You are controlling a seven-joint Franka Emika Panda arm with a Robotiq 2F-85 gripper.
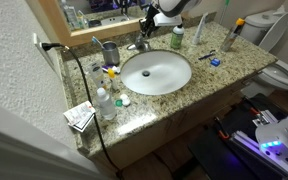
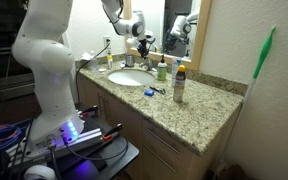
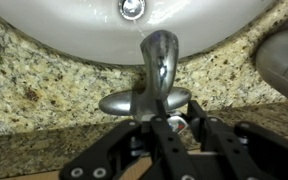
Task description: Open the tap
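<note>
The tap (image 3: 160, 62) is a small chrome faucet behind the oval white basin (image 3: 74, 30). In the wrist view its spout points toward the basin and its base plate (image 3: 119, 102) rests on the granite. My gripper (image 3: 178, 115) reaches in from behind the tap. Its two black fingers sit close on either side of the shiny lever handle (image 3: 180, 128), which has a red mark. In both exterior views the gripper (image 1: 147, 30) (image 2: 144, 42) sits low over the tap (image 1: 141, 43) (image 2: 144, 53) at the back of the basin (image 1: 156, 72) (image 2: 130, 77).
A grey metallic cup (image 1: 110, 52) stands on one side of the tap and a green pump bottle (image 1: 177, 38) on the other. A spray bottle (image 1: 231, 35), a clear bottle (image 1: 104, 103), small items and a black cable (image 1: 84, 100) lie on the granite counter. The mirror is behind and a toilet (image 1: 284, 72) beside.
</note>
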